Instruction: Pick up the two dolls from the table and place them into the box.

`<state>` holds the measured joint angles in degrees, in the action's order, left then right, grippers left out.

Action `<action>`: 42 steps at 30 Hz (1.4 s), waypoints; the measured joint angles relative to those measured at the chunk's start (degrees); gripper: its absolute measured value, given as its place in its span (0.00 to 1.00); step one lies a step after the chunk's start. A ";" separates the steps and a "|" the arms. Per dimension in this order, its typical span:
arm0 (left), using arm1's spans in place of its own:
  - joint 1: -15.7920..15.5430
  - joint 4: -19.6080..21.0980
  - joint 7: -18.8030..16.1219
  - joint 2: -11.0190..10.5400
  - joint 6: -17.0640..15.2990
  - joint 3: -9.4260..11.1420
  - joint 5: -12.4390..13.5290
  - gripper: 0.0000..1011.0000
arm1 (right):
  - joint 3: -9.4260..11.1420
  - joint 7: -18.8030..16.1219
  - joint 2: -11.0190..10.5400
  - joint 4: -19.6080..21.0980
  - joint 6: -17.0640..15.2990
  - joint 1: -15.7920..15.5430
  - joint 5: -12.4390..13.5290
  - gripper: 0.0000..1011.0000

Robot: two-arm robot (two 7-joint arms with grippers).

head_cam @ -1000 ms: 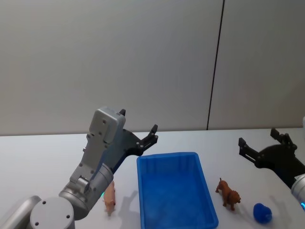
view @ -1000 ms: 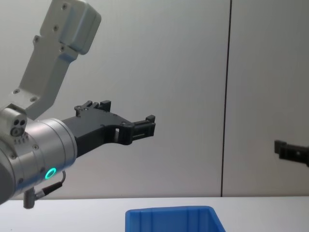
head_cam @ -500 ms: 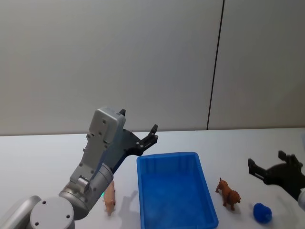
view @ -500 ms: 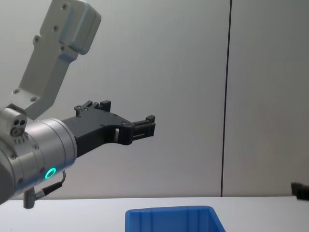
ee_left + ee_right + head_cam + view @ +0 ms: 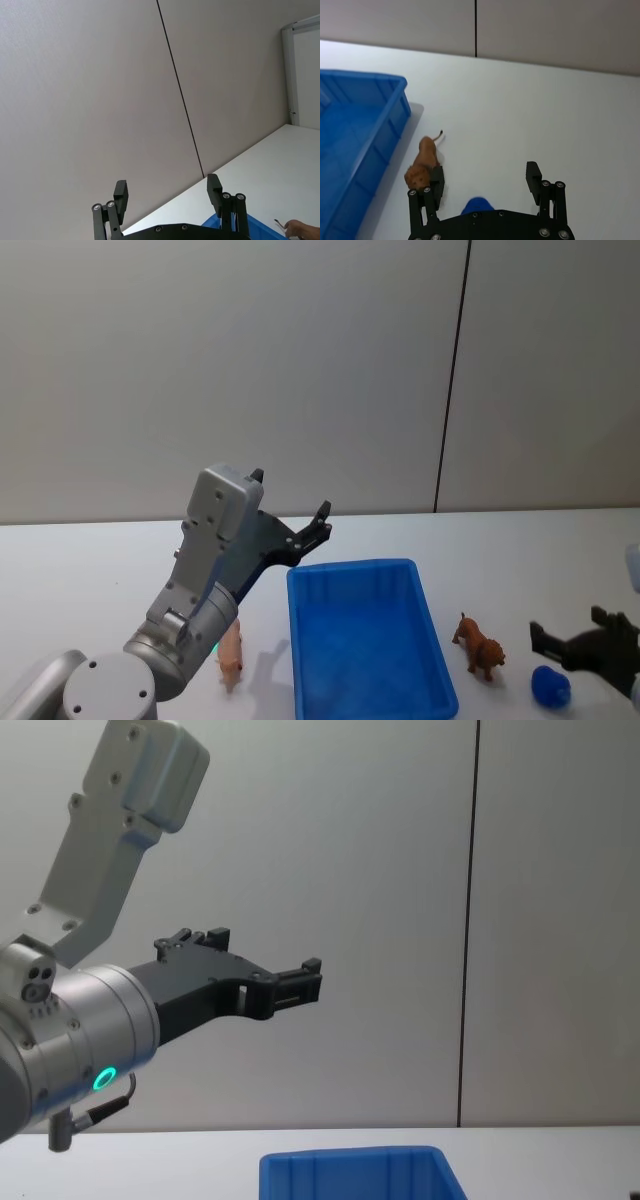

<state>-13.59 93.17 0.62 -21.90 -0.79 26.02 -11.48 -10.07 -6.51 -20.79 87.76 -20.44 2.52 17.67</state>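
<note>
A pink animal doll (image 5: pixel 231 655) lies on the white table (image 5: pixel 90 570) just left of the blue box (image 5: pixel 365 640), partly behind my left arm. A brown animal doll (image 5: pixel 480 645) stands right of the box. My right gripper (image 5: pixel 568 628) hangs open low over the table, right of the brown doll. In the right wrist view the brown doll (image 5: pixel 422 162) sits beside one finger of the right gripper (image 5: pixel 485 178), next to the box (image 5: pixel 360 130). My left gripper (image 5: pixel 300 515) is held high by the box's left side, open and empty, and the left wrist view shows the left gripper (image 5: pixel 167 189) against the wall.
A small rounded blue object (image 5: pixel 550 687) lies on the table just under the right gripper, and it also appears as the blue object (image 5: pixel 477 204) in the right wrist view. A grey panelled wall stands behind the table. The chest view shows the raised left gripper (image 5: pixel 280 970) and the box rim (image 5: pixel 350 1158).
My right gripper has come down and nearer, from beside the table's far right to low by the brown doll. The left arm has not moved.
</note>
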 joint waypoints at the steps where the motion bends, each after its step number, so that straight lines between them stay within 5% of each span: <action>1: 0.00 0.00 0.00 0.00 0.00 0.00 0.00 0.99 | -0.01 -0.03 -0.01 -0.12 -0.19 -0.06 0.00 0.99; 30: 0.00 0.00 0.00 0.00 0.00 0.00 0.00 0.99 | -1.48 -3.90 1.43 -10.89 -1.28 1.86 -2.67 0.98; 42: 0.00 0.00 0.00 0.00 0.00 0.00 0.00 0.99 | -2.20 -6.33 2.69 -16.51 0.06 4.51 -3.93 0.70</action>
<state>-13.59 93.18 0.62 -21.89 -0.80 26.02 -11.48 -12.26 -12.84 -18.10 71.25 -20.38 7.03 13.74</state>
